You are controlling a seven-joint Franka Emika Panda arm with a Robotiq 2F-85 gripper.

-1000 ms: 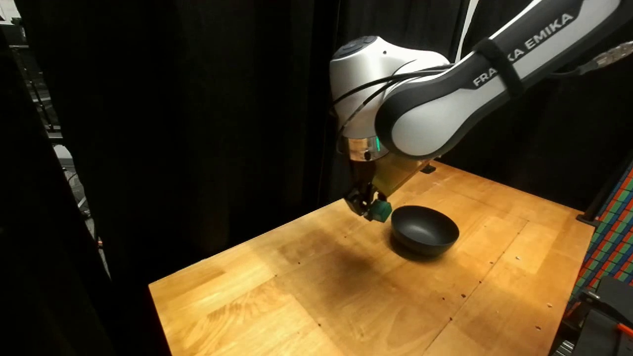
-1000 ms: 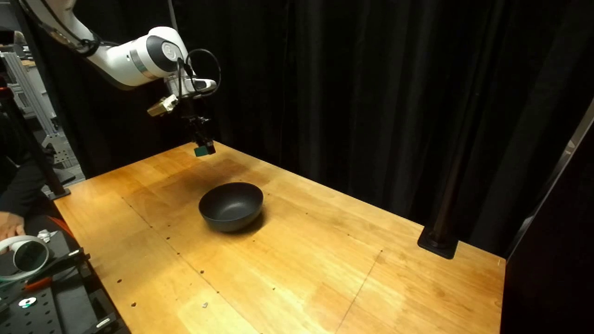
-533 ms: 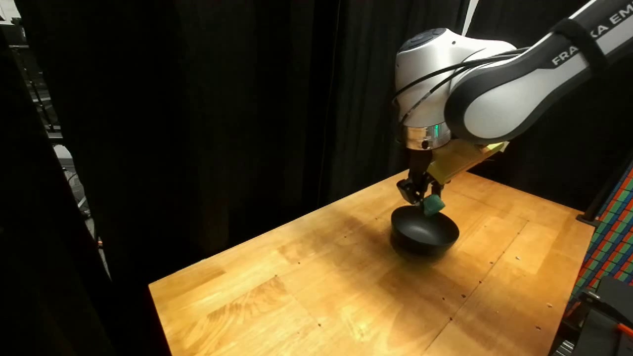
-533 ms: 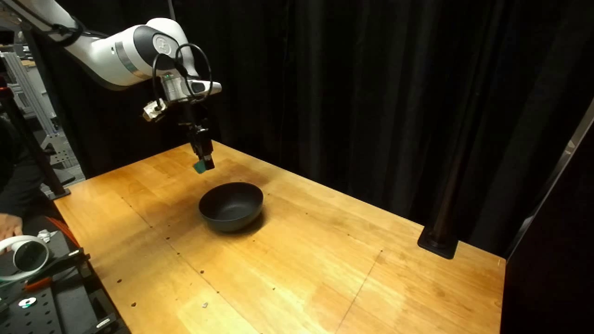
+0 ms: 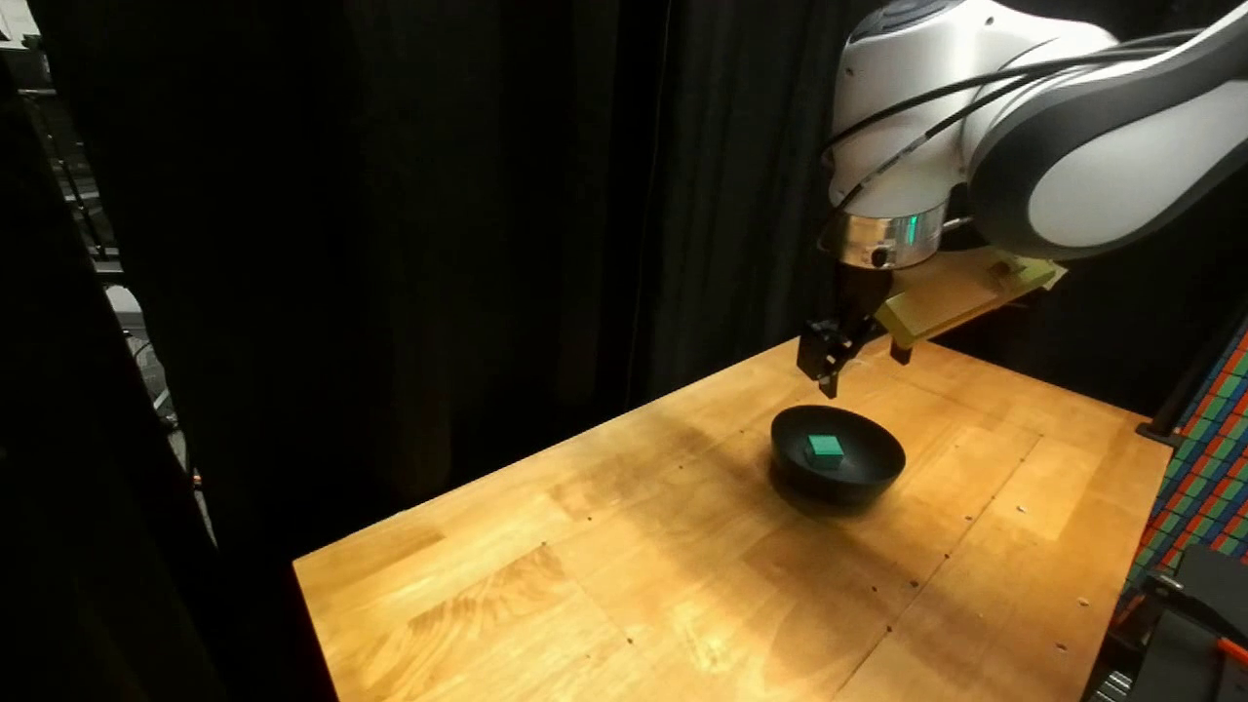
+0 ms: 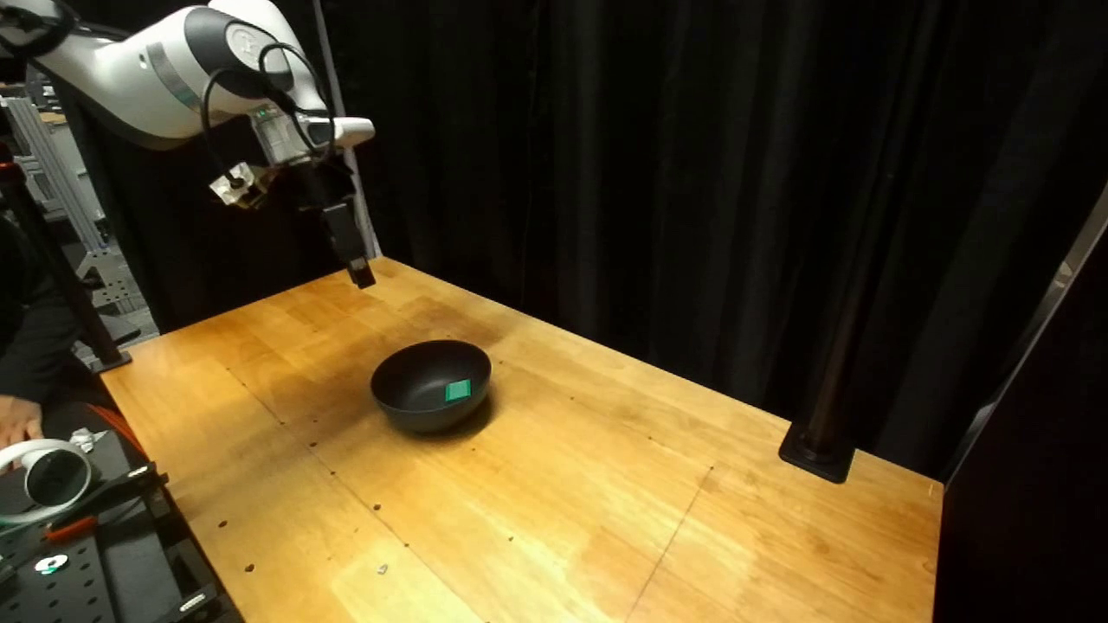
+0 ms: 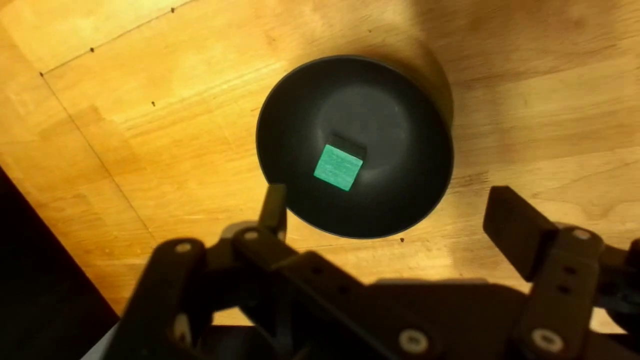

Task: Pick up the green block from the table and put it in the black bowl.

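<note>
The green block (image 7: pixel 338 167) rests inside the black bowl (image 7: pixel 295 125), against its sloping floor in the wrist view. In both exterior views the block (image 5: pixel 825 447) shows within the bowl (image 6: pixel 415 389), which stands upright on the wooden table (image 6: pixel 563 476). My gripper (image 7: pixel 392 200) is open, its two fingers wide apart with nothing between them. It hangs above the bowl's far side in an exterior view (image 5: pixel 865 373), clear of both bowl and block. One fingertip (image 7: pixel 274 205) overlaps the bowl's edge in the wrist view.
A black post with a flat base (image 6: pixel 818 454) stands at the table's edge beside a dark curtain (image 6: pixel 675 216). Off the table are a perforated dark cart (image 6: pixel 69 571), a white ring-shaped device (image 6: pixel 54 476) and a person's hand (image 6: pixel 17 420).
Earlier the gripper held the block and carried it over to the bowl. Since half a second ago it has opened, the block has dropped into the bowl, and the arm has risen and drawn back.
</note>
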